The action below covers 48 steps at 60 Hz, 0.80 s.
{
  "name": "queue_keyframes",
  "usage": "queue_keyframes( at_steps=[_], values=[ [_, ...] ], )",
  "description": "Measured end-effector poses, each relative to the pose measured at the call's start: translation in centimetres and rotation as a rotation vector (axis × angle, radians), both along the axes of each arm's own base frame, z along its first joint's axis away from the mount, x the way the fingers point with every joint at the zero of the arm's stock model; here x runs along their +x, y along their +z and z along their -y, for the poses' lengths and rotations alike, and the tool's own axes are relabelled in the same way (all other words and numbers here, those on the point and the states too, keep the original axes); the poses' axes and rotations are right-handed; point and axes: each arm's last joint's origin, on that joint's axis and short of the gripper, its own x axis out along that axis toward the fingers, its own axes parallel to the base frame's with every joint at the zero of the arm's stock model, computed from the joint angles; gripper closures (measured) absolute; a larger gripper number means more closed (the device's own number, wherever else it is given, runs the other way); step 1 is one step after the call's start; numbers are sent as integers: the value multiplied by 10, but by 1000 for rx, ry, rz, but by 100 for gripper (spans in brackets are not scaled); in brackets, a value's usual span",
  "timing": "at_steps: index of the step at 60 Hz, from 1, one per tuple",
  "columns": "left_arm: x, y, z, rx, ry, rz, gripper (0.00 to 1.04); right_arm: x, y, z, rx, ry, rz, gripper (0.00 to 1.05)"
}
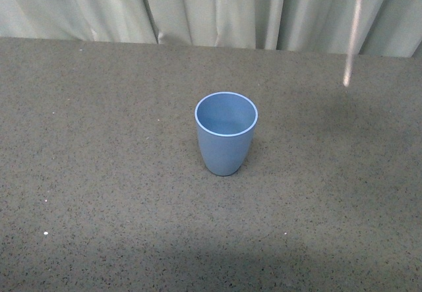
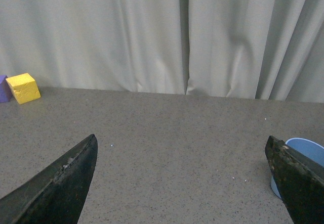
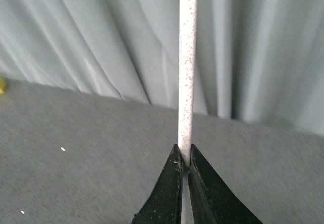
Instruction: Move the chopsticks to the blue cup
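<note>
The blue cup [image 1: 225, 132] stands upright and empty in the middle of the grey speckled table. The cream-white chopstick [image 1: 353, 31] hangs nearly upright in the air at the upper right of the front view, its lower end above the table, right of and behind the cup. My right gripper [image 3: 184, 155] is shut on the chopstick [image 3: 187, 72], which sticks out past the fingertips. In the front view that gripper is out of frame. My left gripper [image 2: 182, 145] is open and empty above the table. The cup's rim [image 2: 306, 147] shows beside one finger.
A yellow cube [image 2: 23, 87] and a purple block [image 2: 3, 88] sit at the table's far edge by the pale curtain [image 1: 217, 8]. The curtain hangs along the whole back of the table.
</note>
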Motion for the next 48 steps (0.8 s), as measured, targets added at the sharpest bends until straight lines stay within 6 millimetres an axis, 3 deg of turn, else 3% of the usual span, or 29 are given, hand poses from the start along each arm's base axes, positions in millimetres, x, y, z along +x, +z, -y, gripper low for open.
queue_keyframes(
  at_steps=[9,26,43,48],
  values=[
    [0,0,0,0,0,0,7,-6,-2,-39,41,127,128,103],
    [0,0,0,0,0,0,7,-6,-23,-91,24,252,88,103],
    [0,0,0,0,0,0,7,-3,-25,-103,21,266,76,103],
    [0,0,0,0,0,0,7,-4,-26,-104,15,270,72,86]
  ],
)
